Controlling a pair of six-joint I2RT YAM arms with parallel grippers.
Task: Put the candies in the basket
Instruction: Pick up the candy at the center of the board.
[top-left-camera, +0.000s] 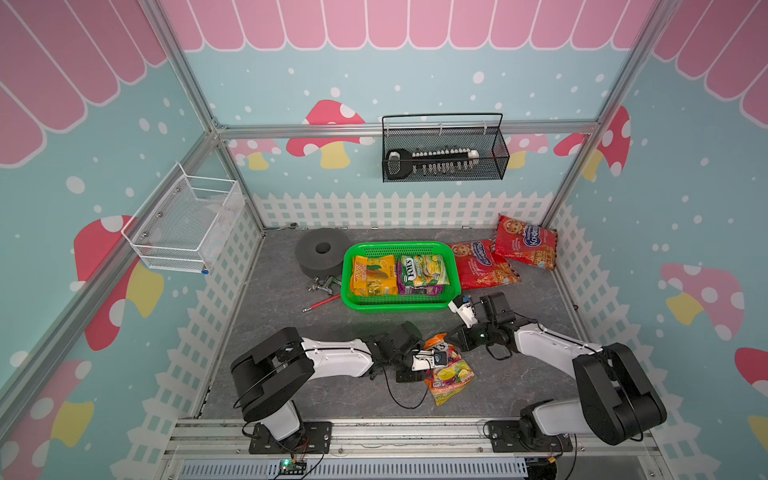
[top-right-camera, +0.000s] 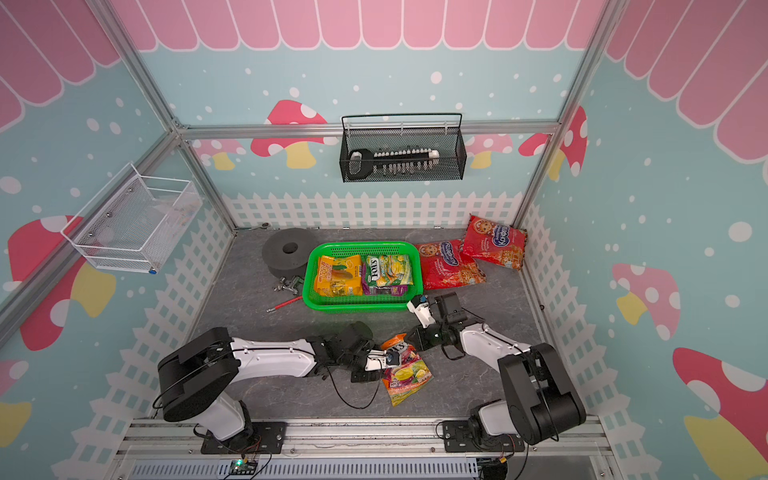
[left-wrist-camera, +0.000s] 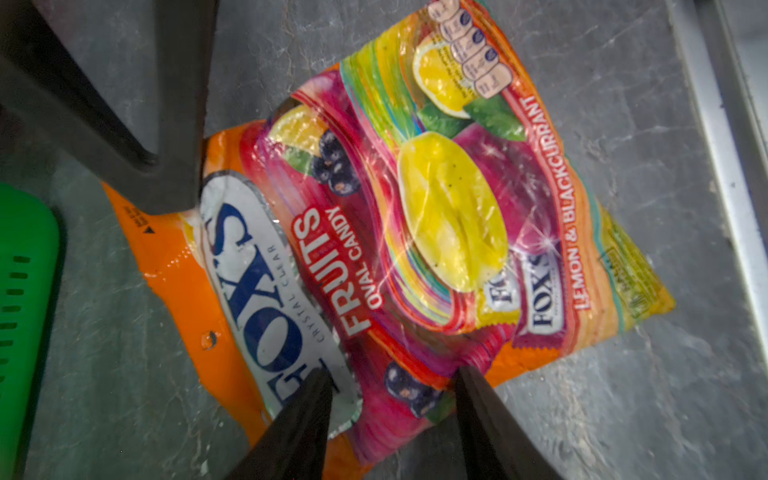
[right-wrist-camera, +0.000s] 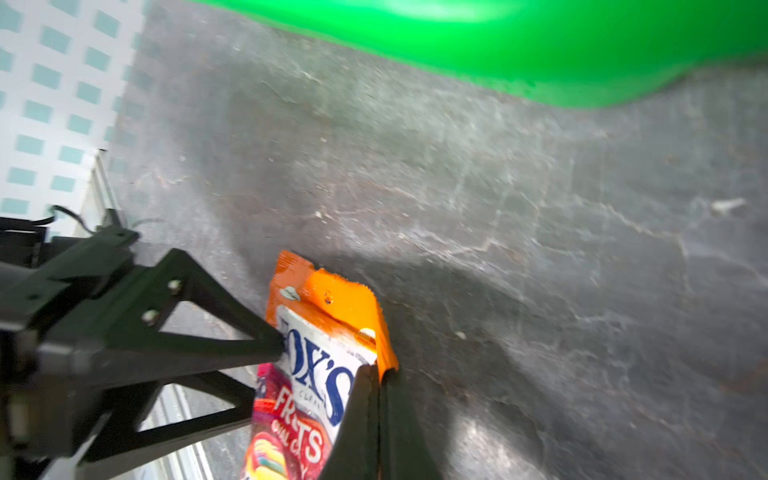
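One glossy, crinkled orange candy bag (top-left-camera: 451, 376) lies on the grey marbled table (top-left-camera: 291, 374), in front of the green perforated plastic basket (top-left-camera: 399, 308) and apart from it. Its long axis runs front to back, with the orange seal end toward the basket. That seal's corner is pinched tight in the right gripper (right-wrist-camera: 380, 374). The left gripper (left-wrist-camera: 390, 374) is half spread, tips at the bag's side. Two puffy red bags (top-left-camera: 482, 266) sit beside the basket, and flat packs (top-left-camera: 372, 276) lie inside.

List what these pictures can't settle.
- Purple glossy pack in the bright green perforated plastic basket: mostly under the green-yellow Fox's bag, both top views.
- White wire-mesh wall basket: contents too faint, top views.
- The green basket, right wrist view: blurred, cropped by the frame edge.
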